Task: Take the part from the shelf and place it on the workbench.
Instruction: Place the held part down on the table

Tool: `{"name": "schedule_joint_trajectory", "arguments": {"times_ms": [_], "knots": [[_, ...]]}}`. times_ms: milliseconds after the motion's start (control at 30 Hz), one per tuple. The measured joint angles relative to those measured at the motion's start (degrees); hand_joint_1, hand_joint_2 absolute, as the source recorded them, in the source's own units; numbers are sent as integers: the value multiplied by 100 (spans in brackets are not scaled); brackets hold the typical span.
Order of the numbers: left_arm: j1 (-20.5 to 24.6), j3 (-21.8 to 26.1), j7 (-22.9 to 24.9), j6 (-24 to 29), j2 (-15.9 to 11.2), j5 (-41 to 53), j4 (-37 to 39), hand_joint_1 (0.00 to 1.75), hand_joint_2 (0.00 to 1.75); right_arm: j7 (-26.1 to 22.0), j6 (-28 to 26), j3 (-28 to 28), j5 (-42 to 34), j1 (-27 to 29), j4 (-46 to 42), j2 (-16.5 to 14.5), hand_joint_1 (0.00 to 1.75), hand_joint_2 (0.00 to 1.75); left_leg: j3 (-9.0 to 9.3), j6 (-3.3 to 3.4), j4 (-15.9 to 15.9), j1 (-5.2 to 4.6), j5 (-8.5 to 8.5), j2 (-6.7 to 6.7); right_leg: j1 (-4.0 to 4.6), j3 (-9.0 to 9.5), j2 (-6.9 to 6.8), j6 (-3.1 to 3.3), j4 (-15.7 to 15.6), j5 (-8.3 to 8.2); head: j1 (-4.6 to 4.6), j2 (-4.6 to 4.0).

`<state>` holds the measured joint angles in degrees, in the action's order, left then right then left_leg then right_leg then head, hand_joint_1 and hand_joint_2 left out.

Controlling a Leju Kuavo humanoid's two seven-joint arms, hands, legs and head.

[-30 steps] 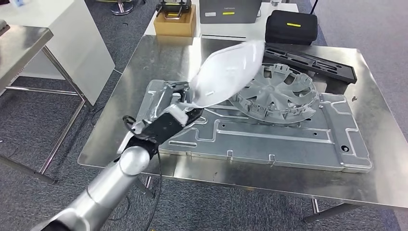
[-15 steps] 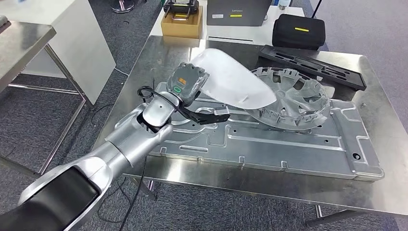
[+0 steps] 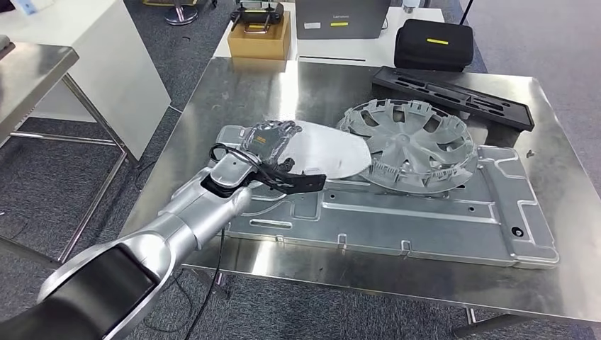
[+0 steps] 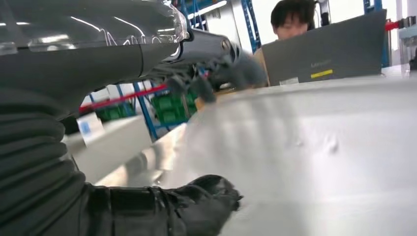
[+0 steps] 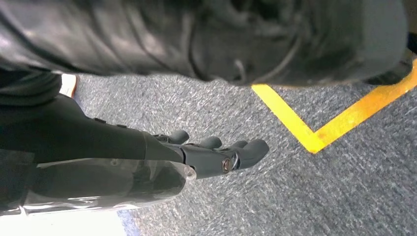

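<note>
Lowered since the earlier frames, the part (image 3: 322, 150) now lies nearly flat where it was previously raised and tilted above the workbench (image 3: 234, 92). It is a pale, whitish, smooth-surfaced piece with a rounded, shield-like outline and a matte sheen. It rests on the large stamped metal panel (image 3: 425, 212), toward that panel's far left corner. Its right edge lies against or just over the rim of the grey wheel cover (image 3: 407, 145); which of the two cannot be told. In the left wrist view the part (image 4: 319, 157) appears as a broad pale surface with a few small dimples.

The left hand (image 3: 273, 145) holds the part at its left end. The fingers (image 3: 276, 133) lie over the top surface, and the thumb (image 3: 301, 180) extends along the near edge. The silver left arm reaches in from the near left edge of the workbench.

The right hand (image 5: 216, 155) hangs above grey carpet with a yellow line. Its fingers are extended and slightly apart, and it holds nothing.

A long black tray (image 3: 453, 95) lies along the far right edge of the workbench. Beyond the far edge stand a cardboard box (image 3: 259, 39), a black case (image 3: 434, 44) and a grey laptop (image 3: 344, 15).
</note>
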<state>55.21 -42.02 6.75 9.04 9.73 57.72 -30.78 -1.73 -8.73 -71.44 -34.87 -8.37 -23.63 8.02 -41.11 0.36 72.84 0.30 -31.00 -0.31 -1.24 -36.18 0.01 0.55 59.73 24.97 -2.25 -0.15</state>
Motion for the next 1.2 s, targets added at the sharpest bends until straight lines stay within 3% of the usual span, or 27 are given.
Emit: {"name": "schedule_joint_trajectory", "arguments": {"times_ms": [67,133,200,267,333,400,433,467,500,600,633,700,767,833,900,933,967,1000,1033,1100,1167,1200], "knots": [[0,105,-73,75,9,-73,4,0,0,0,8,55,69,20,1,-1,0,0,311,20,-699,11,380,7,-2,19,1,-22,12,19,-1,0],[-3,187,-150,196,22,-144,-18,0,0,1,12,117,144,38,1,-1,0,0,554,49,-1223,-4,552,7,10,17,1,-79,31,26,-2,0],[-35,245,-235,324,30,-229,-79,0,0,5,11,169,215,57,1,-1,0,0,594,84,-1321,-28,563,-4,18,10,-1,-145,25,1,-3,0],[-83,286,-332,400,33,-345,-185,0,0,15,8,225,283,79,1,3,0,0,599,161,-1369,-18,623,-2,0,0,-3,-200,55,55,-5,0],[-160,344,-468,434,39,-572,-359,0,0,32,1,289,375,103,-1,7,0,0,590,242,-1425,-9,683,9,-12,-119,-1,-234,396,367,-9,0],[-305,401,-589,448,40,-857,-599,0,0,60,-7,358,485,139,-6,8,0,0,553,280,-1429,-30,714,14,-12,-350,1,-254,1077,793,-10,0],[-404,419,-633,450,37,-984,-739,0,0,79,-12,397,538,160,-9,9,0,0,530,290,-1426,-43,730,15,-12,-431,0,-262,1365,915,-10,0],[-504,429,-673,450,32,-1099,-883,0,0,95,-16,438,586,179,-13,10,0,0,504,293,-1422,-54,748,14,-12,-435,0,-266,1492,936,-9,0],[-604,436,-709,451,22,-1203,-1043,0,0,108,-20,479,631,199,-18,14,0,0,477,290,-1415,-60,767,11,-12,-334,0,-264,1407,857,-10,0],[-842,445,-760,458,-28,-1479,-1643,0,0,136,-48,597,751,243,-59,50,0,0,402,243,-1380,-67,823,-5,3,327,9,-226,371,483,-8,0],[-911,448,-762,468,-53,-1576,-1863,0,0,148,-69,636,783,255,-83,66,0,0,387,213,-1372,-71,844,-8,20,459,18,-205,133,424,-7,0],[-1072,465,-780,495,-120,-1787,-2314,0,0,168,-110,711,830,279,-144,92,0,0,366,142,-1375,-75,901,-9,61,500,34,-155,6,379,-4,0],[-1275,490,-823,517,-224,-1983,-2733,0,0,174,-136,778,869,323,-209,115,0,0,332,75,-1352,-74,895,-11,43,455,25,-81,-42,314,-3,0],[-1501,510,-869,542,-369,-2174,-3147,0,0,179,-167,844,912,386,-279,144,0,0,215,12,-1052,-64,552,-9,19,364,1,5,-75,206,5,0],[-1739,527,-923,573,-507,-2396,-3520,0,0,183,-211,914,932,457,-350,181,0,0,37,-34,-381,-43,-8,-3,31,238,-22,54,-74,107,13,0],[-1877,542,-964,574,-569,-2556,-3688,0,0,187,-237,949,935,496,-382,198,0,0,-21,-48,-52,-36,-188,-2,39,169,-31,60,-71,57,13,0],[-2034,564,-1016,557,-622,-2758,-3854,0,0,191,-270,985,935,535,-414,216,0,0,-16,-55,153,-31,-248,-2,45,99,-36,62,-69,7,13,0],[-2216,595,-1076,525,-679,-2990,-4032,0,0,194,-306,1021,932,575,-448,234,0,0,75,-55,181,-27,-193,-2,48,28,-40,61,-65,-42,13,0],[-2421,625,-1139,493,-736,-3219,-4224,0,0,196,-350,1055,925,620,-488,247,0,0,268,-48,9,-25,-61,-1,49,-39,-40,56,-60,-90,14,0],[-2871,665,-1273,463,-860,-3586,-4669,0,0,200,-451,1121,893,726,-596,275,0,0,889,-10,-769,-38,110,7,53,-137,-36,31,-41,-172,14,0],[-3339,690,-1370,490,-986,-3813,-5106,0,0,215,-552,1174,835,854,-721,315,0,0,1341,41,-1426,-66,69,14,52,-164,-39,-25,-40,-244,11,0],[-3579,710,-1391,500,-1055,-3902,-5281,0,0,225,-599,1198,798,919,-781,338,0,0,1413,69,-1566,-84,38,14,46,-162,-43,-61,-54,-285,13,0]]}}
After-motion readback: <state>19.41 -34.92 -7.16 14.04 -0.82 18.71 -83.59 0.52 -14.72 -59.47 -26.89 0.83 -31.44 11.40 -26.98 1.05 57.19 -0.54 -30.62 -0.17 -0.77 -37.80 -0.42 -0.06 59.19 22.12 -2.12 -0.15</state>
